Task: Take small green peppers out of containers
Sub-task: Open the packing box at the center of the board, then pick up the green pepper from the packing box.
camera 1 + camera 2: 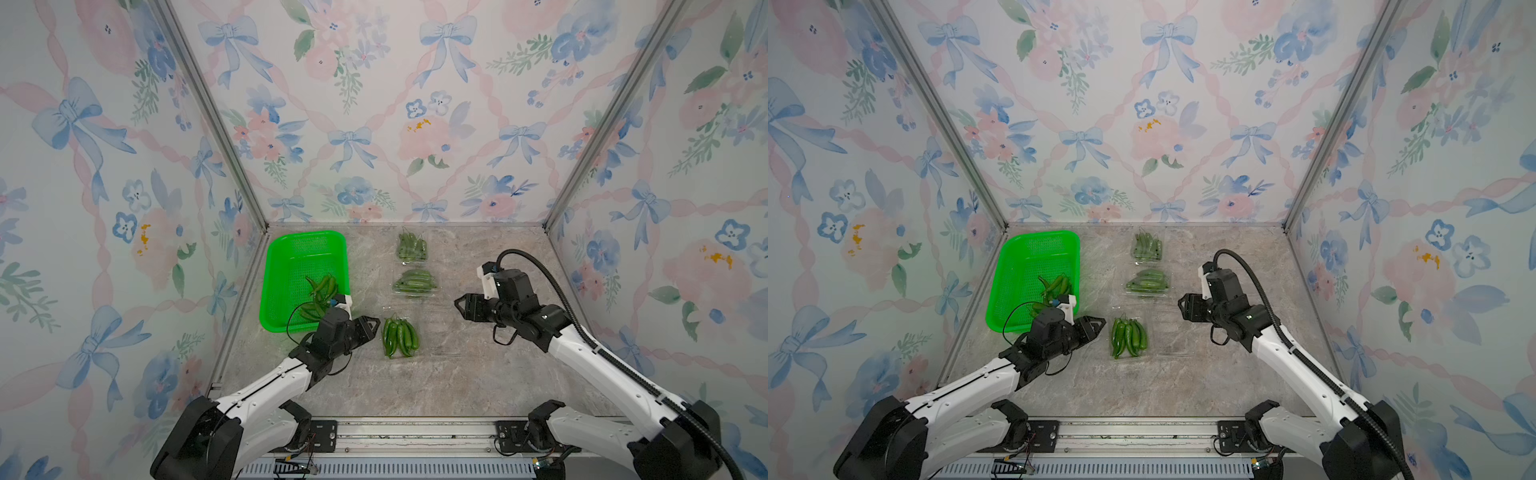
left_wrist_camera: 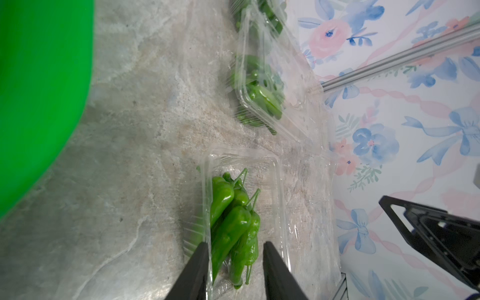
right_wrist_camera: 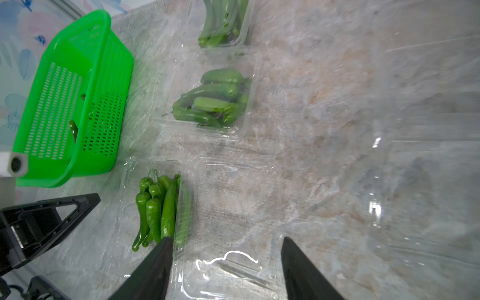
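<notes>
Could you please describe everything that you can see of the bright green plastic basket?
The bright green perforated plastic basket is rectangular with rounded corners, a smooth rim and slotted walls and floor. It stands upright on the grey marbled table at the far left, apart from the clear plastic boxes. A loose pile of slim dark-green peppers lies in its near right part; the rest of its floor is bare.

Green basket (image 1: 291,262) sits on marbled tabletop (image 1: 457,374).
</notes>
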`<state>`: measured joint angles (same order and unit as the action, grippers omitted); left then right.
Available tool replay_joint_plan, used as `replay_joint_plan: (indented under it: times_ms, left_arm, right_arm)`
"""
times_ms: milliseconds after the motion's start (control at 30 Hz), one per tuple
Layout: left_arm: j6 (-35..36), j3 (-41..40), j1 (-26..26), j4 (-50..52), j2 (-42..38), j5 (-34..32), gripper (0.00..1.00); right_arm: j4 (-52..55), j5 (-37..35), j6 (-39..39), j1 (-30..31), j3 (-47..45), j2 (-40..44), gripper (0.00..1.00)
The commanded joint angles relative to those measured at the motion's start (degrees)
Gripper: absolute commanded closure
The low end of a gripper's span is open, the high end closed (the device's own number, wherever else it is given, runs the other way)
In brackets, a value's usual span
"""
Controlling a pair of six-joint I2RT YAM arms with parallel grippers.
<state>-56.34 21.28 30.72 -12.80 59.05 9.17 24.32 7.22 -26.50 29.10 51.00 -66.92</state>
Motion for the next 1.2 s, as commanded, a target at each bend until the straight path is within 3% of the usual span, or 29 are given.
replay_joint_plan:
  times_ms: [0,167,367,700,1167]
  left_arm:
    - [8.2,2.9,1.8,1.6,-1.1,-0.1,0.58]
    - [12.8,6.5,6.9,3.5,3.1,-1.0,0.59]
    - [13.7,10.4,13.3,7.9,11.9,-8.2,0.59]
    - [14.6,11.4,14.0,9.9,12.3,-12.2,0.58]
    - [17.9,15.6,14.0,12.6,19.7,-16.8,0.63]
  right_arm:
    - [-1.6,5.7,-0.7,3.7,3.2,-4.4,0.34]
    - [-3.1,7.6,-3.6,5.9,4.9,-10.7,0.34]
    - [-7.4,9.6,-6.7,7.1,5.2,-16.0,0.35]
    - [-9.7,9.8,-7.4,8.3,6.9,-19.5,0.35]
    - [-11.2,9.5,-6.9,7.9,5.3,-18.2,0.36]
